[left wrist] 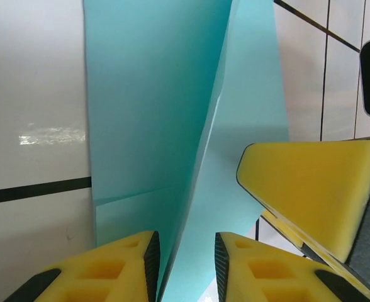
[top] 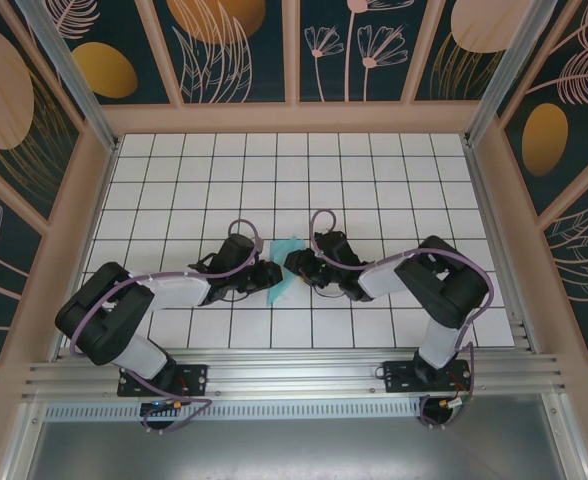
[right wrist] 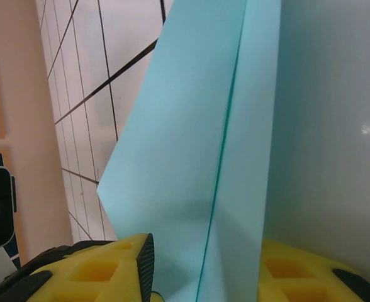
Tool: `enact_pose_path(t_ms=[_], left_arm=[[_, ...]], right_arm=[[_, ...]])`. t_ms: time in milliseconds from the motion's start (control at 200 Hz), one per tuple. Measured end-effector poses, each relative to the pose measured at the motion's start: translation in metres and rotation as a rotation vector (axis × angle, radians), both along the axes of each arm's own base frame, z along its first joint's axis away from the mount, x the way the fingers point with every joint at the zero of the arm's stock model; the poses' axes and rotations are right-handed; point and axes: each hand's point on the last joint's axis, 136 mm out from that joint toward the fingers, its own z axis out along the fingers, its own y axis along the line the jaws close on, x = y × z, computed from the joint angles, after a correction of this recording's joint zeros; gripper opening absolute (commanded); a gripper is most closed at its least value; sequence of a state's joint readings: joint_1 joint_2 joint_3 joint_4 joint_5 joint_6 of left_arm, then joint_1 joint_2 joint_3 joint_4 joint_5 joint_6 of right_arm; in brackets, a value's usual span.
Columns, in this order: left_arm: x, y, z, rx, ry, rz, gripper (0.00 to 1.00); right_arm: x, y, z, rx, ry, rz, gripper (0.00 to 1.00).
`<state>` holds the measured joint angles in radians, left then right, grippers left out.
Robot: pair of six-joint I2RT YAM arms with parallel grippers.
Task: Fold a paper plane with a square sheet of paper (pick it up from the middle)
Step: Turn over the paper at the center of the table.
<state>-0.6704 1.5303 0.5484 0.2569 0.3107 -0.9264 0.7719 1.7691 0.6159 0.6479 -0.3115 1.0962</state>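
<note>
The creased turquoise paper plane (top: 283,272), long axis running near-to-far at mid-table between both arms, stands between the left gripper (left wrist: 185,267) fingers and the right gripper (right wrist: 204,270) fingers.

Both arms reaching inward, left claw (top: 271,272) and right claw (top: 296,262) nearly meeting

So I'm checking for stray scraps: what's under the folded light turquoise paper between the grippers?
Around the folded light turquoise paper only white tiled table shows. Both grippers, left and right, are part-open around it; whatever lies directly beneath it is hidden.
</note>
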Motion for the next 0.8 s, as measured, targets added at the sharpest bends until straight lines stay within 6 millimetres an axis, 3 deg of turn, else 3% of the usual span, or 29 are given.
enact_pose_path(t_ms=[405,801], left_arm=[[-0.001,0.011,-0.008,0.067,-0.002,0.019,0.39],[0.008,0.028,0.005,0.152,-0.068,0.062,0.37]], right_arm=[[0.003,0.009,-0.003,-0.008,-0.017,0.040,0.38],[0.005,0.011,-0.003,-0.022,-0.029,0.058,0.39]])
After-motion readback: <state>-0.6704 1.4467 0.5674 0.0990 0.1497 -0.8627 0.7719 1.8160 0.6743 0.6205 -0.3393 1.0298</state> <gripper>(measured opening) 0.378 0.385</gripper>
